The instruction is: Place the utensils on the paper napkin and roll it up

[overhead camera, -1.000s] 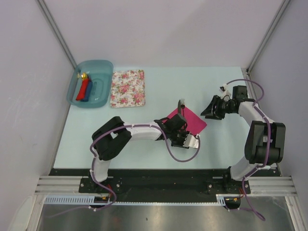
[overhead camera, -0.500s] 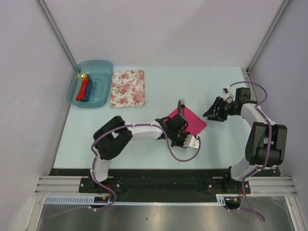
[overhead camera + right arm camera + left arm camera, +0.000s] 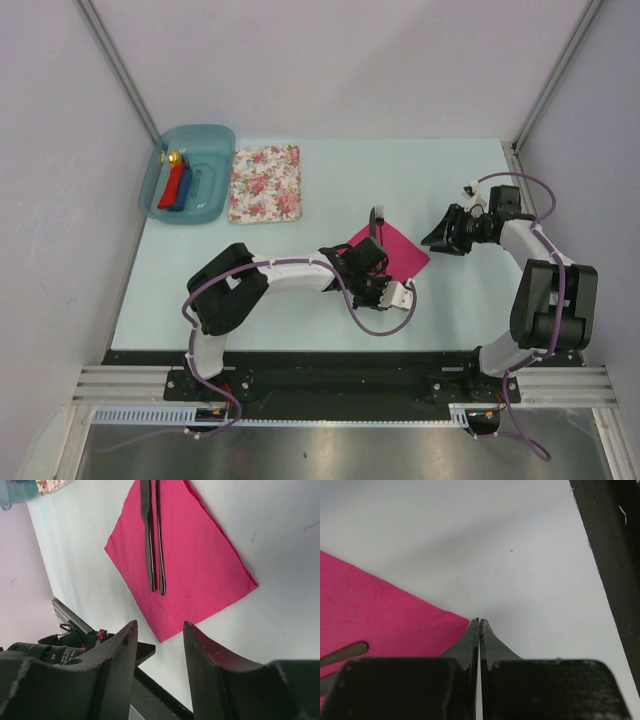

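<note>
The left gripper (image 3: 479,623) is pinched shut on the pink napkin (image 3: 375,605) at its near corner, seemingly to roll the 2 utensils (image 3: 147,540) inside, while the right gripper (image 3: 159,625) hovers half-open and empty.

Lab test cell; bare white walls (image 3: 340,60), pale table (image 3: 400,180), aluminium rail (image 3: 120,384)

Magenta-pink paper napkin (image 3: 200,555), dark utensils (image 3: 147,535), white rose-print cloth (image 3: 265,183), teal bin (image 3: 212,190), pale blue table (image 3: 400,180)
</note>
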### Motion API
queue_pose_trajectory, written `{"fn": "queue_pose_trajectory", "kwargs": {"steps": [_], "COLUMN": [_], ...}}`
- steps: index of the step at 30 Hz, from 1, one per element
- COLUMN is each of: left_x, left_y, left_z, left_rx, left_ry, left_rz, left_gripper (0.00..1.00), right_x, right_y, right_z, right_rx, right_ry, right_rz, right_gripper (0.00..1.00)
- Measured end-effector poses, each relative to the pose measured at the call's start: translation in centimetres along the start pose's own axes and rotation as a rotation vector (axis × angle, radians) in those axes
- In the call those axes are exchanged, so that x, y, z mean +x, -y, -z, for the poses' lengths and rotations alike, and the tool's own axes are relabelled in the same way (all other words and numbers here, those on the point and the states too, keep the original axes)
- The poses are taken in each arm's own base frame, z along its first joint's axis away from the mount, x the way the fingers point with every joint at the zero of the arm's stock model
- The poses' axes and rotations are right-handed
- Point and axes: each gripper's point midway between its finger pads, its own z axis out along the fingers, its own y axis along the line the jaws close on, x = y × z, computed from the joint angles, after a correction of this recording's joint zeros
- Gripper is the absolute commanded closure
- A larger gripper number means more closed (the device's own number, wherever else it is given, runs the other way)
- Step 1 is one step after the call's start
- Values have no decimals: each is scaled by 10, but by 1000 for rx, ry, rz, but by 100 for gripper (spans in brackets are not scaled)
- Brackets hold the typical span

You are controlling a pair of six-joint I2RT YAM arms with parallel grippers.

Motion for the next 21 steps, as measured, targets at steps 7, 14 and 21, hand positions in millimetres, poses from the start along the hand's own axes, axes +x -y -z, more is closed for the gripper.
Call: {"fn": "queue_pose_trajectory", "kwargs": {"steps": [7,14,21], "left_x": [-1,-1,6], "left_y": [-3,-11,-17], "left_z": [0,0,-6], "left_rx": [-19,-59,-73], "left_ry": [-1,-8,-31], "left_rz": [30,32,42], "left_gripper": [65,60,62], "right_x": [2,3,4], "right_y": [0,-1,-2], "right_z": [1,2,3], "right_rx": [-1,-2,-2], "right_ry": [3,9,11], "right_rz": [0,5,7], "right_gripper": [54,53,54]}}
